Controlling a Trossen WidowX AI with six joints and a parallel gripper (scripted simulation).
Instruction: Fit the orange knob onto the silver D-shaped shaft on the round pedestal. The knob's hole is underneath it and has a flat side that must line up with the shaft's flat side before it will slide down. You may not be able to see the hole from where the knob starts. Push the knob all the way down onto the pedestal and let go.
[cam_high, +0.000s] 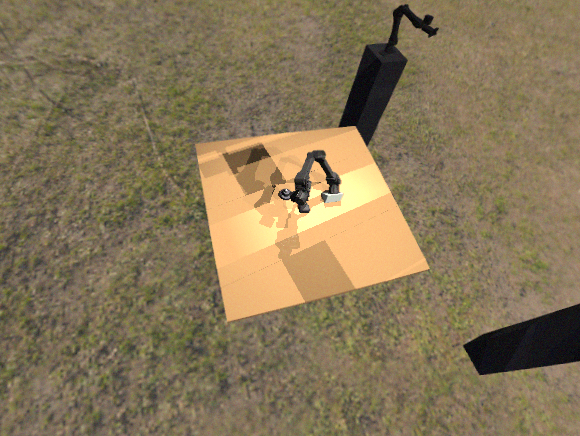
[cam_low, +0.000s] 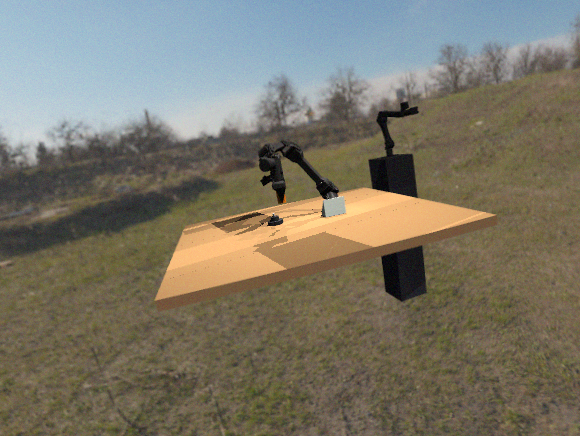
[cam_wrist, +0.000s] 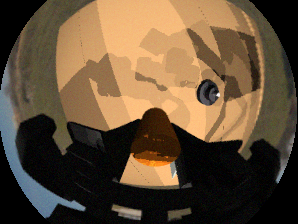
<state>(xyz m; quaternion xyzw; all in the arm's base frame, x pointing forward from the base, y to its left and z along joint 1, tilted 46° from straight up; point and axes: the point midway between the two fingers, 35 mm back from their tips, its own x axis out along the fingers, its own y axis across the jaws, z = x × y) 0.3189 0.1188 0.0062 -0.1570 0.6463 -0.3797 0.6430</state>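
Orange tapered knob (cam_low: 284, 201) (cam_wrist: 155, 137), low centre of the wrist frame, is clamped in the black parallel-jaw gripper (cam_low: 281, 196) (cam_wrist: 154, 123), presumably raised to clear the silver shaft (cam_wrist: 217, 94) on the dark round pedestal (cam_high: 285, 194) (cam_low: 275, 221) (cam_wrist: 205, 93), right of centre there.
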